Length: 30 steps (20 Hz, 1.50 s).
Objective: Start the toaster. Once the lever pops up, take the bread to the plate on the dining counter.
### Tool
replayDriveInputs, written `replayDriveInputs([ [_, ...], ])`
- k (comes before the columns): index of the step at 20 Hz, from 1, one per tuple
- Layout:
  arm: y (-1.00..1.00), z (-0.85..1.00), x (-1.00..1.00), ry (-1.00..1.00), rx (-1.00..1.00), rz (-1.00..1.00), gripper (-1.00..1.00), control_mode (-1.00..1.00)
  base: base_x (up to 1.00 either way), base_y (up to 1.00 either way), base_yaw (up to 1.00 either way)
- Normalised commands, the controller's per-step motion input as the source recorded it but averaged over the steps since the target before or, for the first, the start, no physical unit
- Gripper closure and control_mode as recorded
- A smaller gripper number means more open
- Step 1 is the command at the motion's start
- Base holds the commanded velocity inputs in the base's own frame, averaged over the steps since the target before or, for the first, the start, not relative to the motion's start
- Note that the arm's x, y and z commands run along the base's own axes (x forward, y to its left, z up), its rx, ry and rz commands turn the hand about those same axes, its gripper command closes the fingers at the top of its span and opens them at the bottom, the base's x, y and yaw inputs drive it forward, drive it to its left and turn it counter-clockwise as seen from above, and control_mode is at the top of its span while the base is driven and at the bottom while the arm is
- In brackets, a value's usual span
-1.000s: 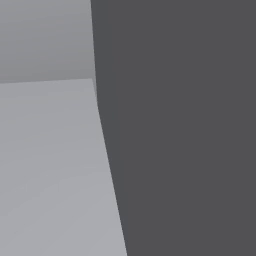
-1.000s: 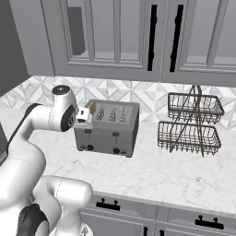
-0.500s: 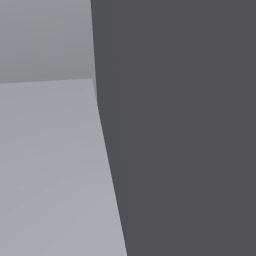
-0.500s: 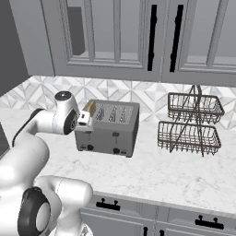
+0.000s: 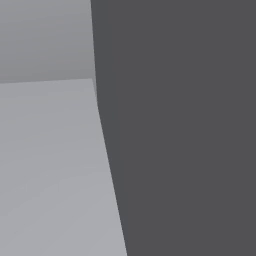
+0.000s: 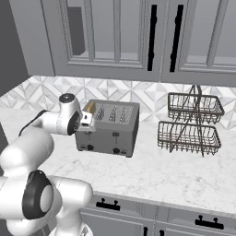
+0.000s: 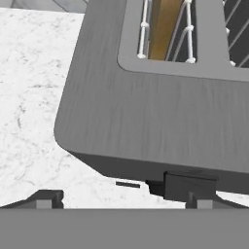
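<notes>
1. Over the last second the arm has swung lower and closer to the toaster [image 6: 108, 128]'s left end, while toaster and wire basket rack [image 6: 191, 124] stay put.
2. The gripper [image 7: 121, 200] is spread wide and grasps nothing; its tips hang just above the dark lever [image 7: 187, 186] on the toaster's end face.
3. The bread [image 7: 164, 28] stands upright in the nearest slot.
4. Judged from this, the lever press comes next; the toaster is not yet started.

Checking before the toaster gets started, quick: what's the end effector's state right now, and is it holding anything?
End effector: open, holding nothing, poised over the toaster at its lever end; the bread sits in a slot.
</notes>
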Motion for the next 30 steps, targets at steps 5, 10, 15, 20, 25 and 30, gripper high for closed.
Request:
replayDriveInputs([
  [5, 0.0, -0.15, 0.19, -0.01, 0.0, 0.0, -1.0, -1.0, 0.0, 0.0, 0.0],
  [10, 0.0, -0.26, 0.07, 0.0, 0.0, 0.0, -1.0, -1.0, 0.0, 0.0, 0.0],
  [15, 0.04, -0.61, -0.03, 0.0, 0.0, 0.0, -1.0, -1.0, 0.0, 0.0, 0.0],
  [20, 0.0, -0.89, -0.06, 0.0, 0.0, 0.0, -1.0, -1.0, 0.0, 0.0, 0.0],
  [25, 0.0, -1.0, -0.18, 0.0, 0.0, 0.0, -1.0, -1.0, 0.0, 0.0, 0.0],
  [30, 0.0, -1.0, -0.29, 0.0, 0.02, 0.0, -1.0, -1.0, 0.0, 0.0, 0.0],
])
